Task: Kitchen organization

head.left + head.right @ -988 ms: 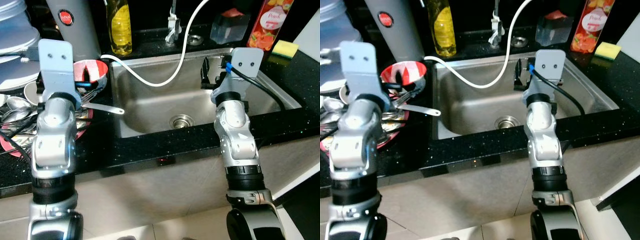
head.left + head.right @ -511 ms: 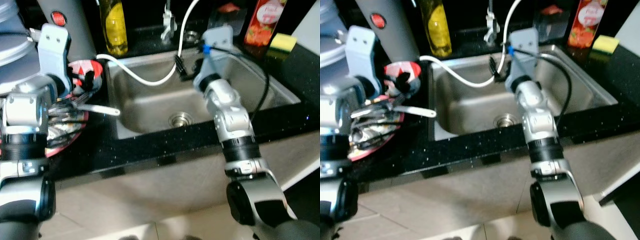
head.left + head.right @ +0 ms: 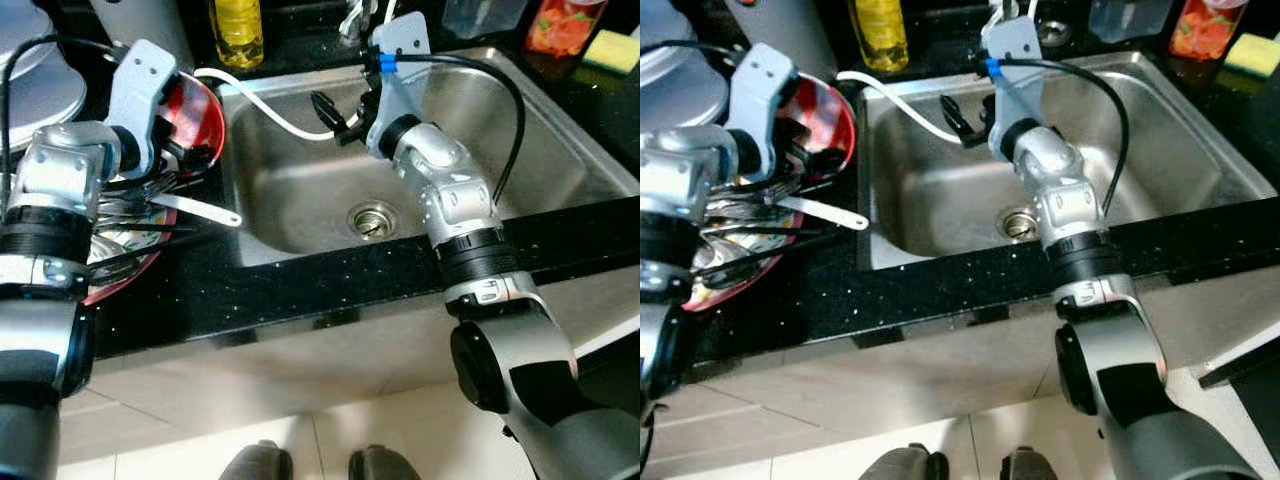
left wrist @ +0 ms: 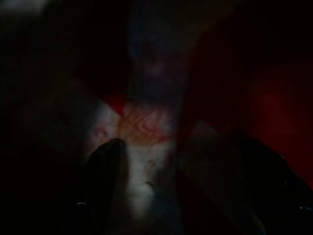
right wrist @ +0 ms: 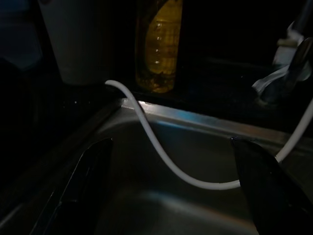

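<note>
The right gripper (image 3: 335,108) now sits over the left half of the stainless sink (image 3: 570,150), where a second ago it hung near the basin's right wall. Its two black fingers stand wide apart and hold nothing. In the right wrist view the white hose (image 5: 161,156) sags between those fingers, just beyond their tips, and the yellow oil bottle (image 5: 159,46) stands straight ahead on the back ledge. The drain (image 3: 372,219) lies below and behind the gripper, towards the robot.

The left gripper (image 3: 180,152) has swung from above the dish pile to the rim of the red bowl (image 3: 205,115), and its fingertips sit inside or against that bowl. The left wrist view is too dark to show the finger gap, so its state cannot be told. The spoon (image 3: 195,208) and the remaining cutlery on the red plate (image 3: 120,285) lie just below this gripper, towards the robot.

The camera has also tilted downward, so part of the apparent shift belongs to the view.

Judgement: only the left arm is at the left counter zone. The red bowl appears to be the current target, and no item is secured yet.
</note>
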